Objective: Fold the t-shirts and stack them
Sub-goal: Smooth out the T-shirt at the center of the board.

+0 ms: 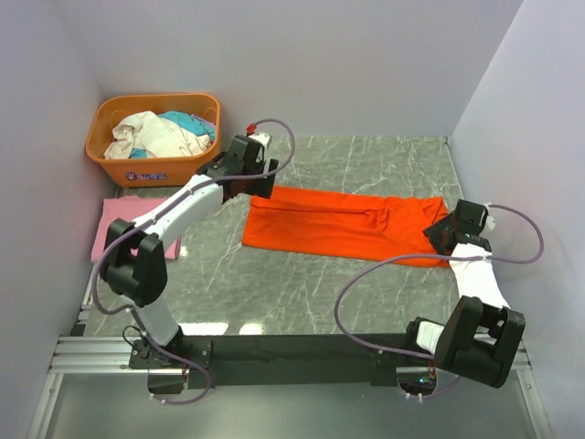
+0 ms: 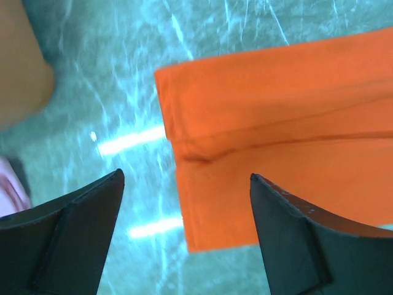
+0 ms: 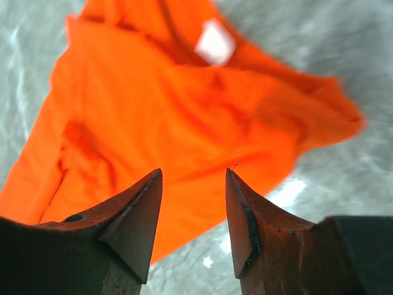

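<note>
Orange-red t-shirt (image 1: 343, 224) is folded into a long band and laid flat mid-scene, right end rumpled. Pink t-shirt (image 1: 105, 240) is laid folded at far left, partly hidden.

Bright even light; blurry wrist views

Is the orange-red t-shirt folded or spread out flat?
Partly folded: the orange-red t-shirt lies as a long narrow band, layered edges showing at one end.
</note>
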`<state>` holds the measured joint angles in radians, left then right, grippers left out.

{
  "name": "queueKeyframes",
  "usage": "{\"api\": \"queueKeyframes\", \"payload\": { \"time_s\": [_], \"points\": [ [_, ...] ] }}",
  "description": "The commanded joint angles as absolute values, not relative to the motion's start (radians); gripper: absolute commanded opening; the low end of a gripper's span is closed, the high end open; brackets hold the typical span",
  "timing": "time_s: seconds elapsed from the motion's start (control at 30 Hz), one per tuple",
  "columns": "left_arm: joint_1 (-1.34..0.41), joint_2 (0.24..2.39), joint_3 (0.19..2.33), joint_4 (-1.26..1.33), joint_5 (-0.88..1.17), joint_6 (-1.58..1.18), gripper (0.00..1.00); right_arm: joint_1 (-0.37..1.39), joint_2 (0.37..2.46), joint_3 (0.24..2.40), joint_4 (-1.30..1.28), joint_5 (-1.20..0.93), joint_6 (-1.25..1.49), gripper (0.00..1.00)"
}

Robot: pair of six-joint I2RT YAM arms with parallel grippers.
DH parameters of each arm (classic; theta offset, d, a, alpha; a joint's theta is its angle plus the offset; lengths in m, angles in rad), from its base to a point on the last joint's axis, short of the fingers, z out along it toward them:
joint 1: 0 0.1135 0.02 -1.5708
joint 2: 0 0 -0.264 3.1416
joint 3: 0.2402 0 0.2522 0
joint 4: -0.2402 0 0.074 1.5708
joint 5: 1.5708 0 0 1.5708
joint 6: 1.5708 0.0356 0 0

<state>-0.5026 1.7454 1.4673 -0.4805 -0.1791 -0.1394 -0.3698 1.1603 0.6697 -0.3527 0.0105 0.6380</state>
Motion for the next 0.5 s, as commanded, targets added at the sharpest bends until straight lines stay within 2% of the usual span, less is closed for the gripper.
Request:
{"api": "queueKeyframes", "payload": {
  "time_s": [0.0, 0.17, 0.47],
  "points": [
    [-0.531, 1.714, 1.373, -0.497, -0.235, -0.302, 0.84, -0.304, 1.160, 0.718, -0.347, 0.003, 0.661, 0.52],
    [-0.534, 1.720, 1.264, -0.502, -0.271, -0.437, 0.64, -0.229, 1.271, 0.768, -0.344, -0.067, 0.675, 0.50],
    [-0.535, 1.851, 1.247, -0.575, -0.278, -0.548, 0.61, -0.216, 1.494, 0.828, -0.359, -0.069, 0.681, 0.48]
  ]
}}
